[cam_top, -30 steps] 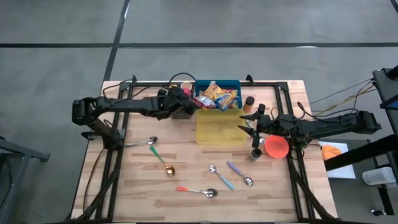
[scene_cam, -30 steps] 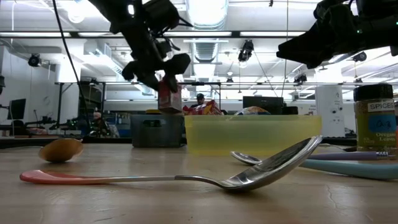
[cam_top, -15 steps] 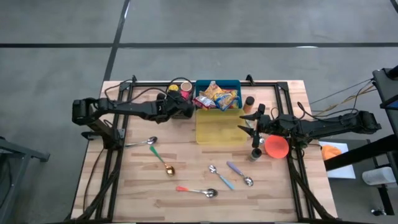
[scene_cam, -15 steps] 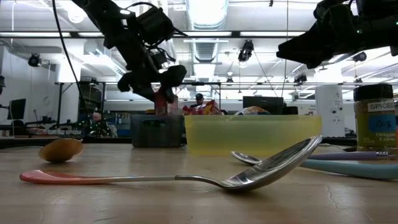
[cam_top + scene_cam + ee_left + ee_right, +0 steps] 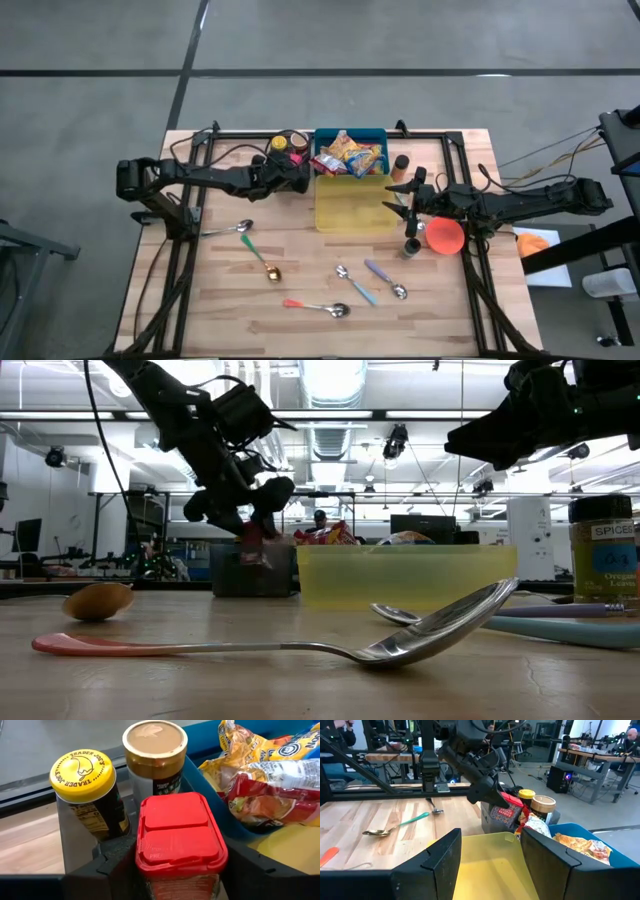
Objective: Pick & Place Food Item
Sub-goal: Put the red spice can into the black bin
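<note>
Dark fingers of the left gripper (image 5: 296, 172) are opening on the two sides of a red-lidded container (image 5: 180, 832), just under its lid. The container sits a little tilted in a grey bin (image 5: 75, 840) near the far edge of the table. A yellow-lidded jar (image 5: 82, 767) and a brown-lidded jar (image 5: 155, 740) stand in this bin, very near the container. The blue bin (image 5: 350, 131) with snack packets is just beside it, and the yellow bin (image 5: 350, 205) is in front of the blue one.

I judge the container to be stiff plastic with flat sides, light or of middle weight. The smooth, printed walls could slide in the grip. The good place to hold is on the flat sides below the lid, not on the flip lid, which may open. The neighbouring jars look like glass, so a hard knock against them is a risk.

The right gripper (image 5: 490, 855) waits with its jaws apart over the right rim of the yellow bin.
</note>
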